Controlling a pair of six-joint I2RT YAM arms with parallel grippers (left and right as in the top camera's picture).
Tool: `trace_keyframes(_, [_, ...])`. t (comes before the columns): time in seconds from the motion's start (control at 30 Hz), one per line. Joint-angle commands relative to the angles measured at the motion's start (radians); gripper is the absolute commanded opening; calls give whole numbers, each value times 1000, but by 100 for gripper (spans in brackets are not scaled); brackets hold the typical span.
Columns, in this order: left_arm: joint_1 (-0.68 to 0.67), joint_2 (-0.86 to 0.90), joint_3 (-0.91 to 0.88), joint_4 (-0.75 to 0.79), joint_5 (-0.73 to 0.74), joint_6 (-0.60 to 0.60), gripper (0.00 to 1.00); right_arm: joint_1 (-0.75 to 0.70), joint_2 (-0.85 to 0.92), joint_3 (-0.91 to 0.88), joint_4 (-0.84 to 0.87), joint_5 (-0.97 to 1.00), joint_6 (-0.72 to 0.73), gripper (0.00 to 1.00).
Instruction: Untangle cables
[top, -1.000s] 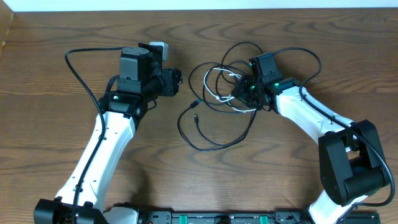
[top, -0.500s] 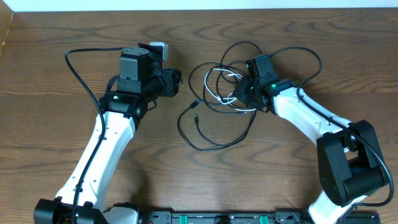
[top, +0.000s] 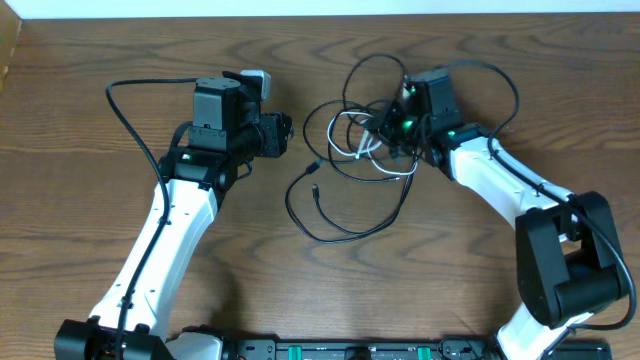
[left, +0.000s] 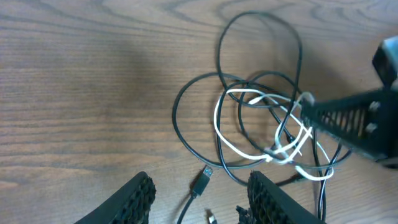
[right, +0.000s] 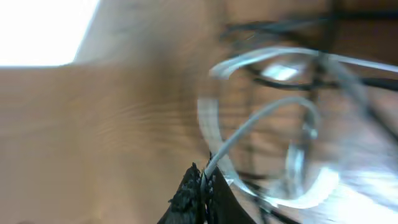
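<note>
On the wooden worktop (top: 80, 200) the black cords (top: 335, 239) lie in a loose tangle of overlapping loops between the two arms, nearer the right one. The white cord (right: 239, 138) is woven through the middle of the heap. The right tool (right: 202, 185) sits at the tangle's right edge, its jaws pinched tight on the white cord. The left tool (top: 283, 133) hangs just left of the tangle, jaws partly apart and holding nothing. A loose plug end (left: 199, 183) lies on the wood in front of it.
</note>
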Motion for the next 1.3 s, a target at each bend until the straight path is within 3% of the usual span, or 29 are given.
trace_keyframes(0.0, [5,6,8,-1,-13,5,49,-12,5,11,135,-310,0,1])
trace_keyframes(0.3, [5,6,8,-5,-2,5,53,-12,5,11,610,-530,248,1])
trace_keyframes(0.53, [5,6,8,-21,29,5,55,-13,5,11,792,-536,371,2])
trace_keyframes(0.8, [5,6,8,-20,201,7,74,-18,5,12,975,-544,483,2])
trace_keyframes(0.9, [5,6,8,-20,312,100,90,-25,5,12,975,-546,495,1])
trace_keyframes(1.1, [5,6,8,-20,393,219,92,-45,5,13,1117,-571,600,2])
trace_keyframes(1.27, [5,6,8,-21,560,319,92,-66,5,13,1096,-578,586,2])
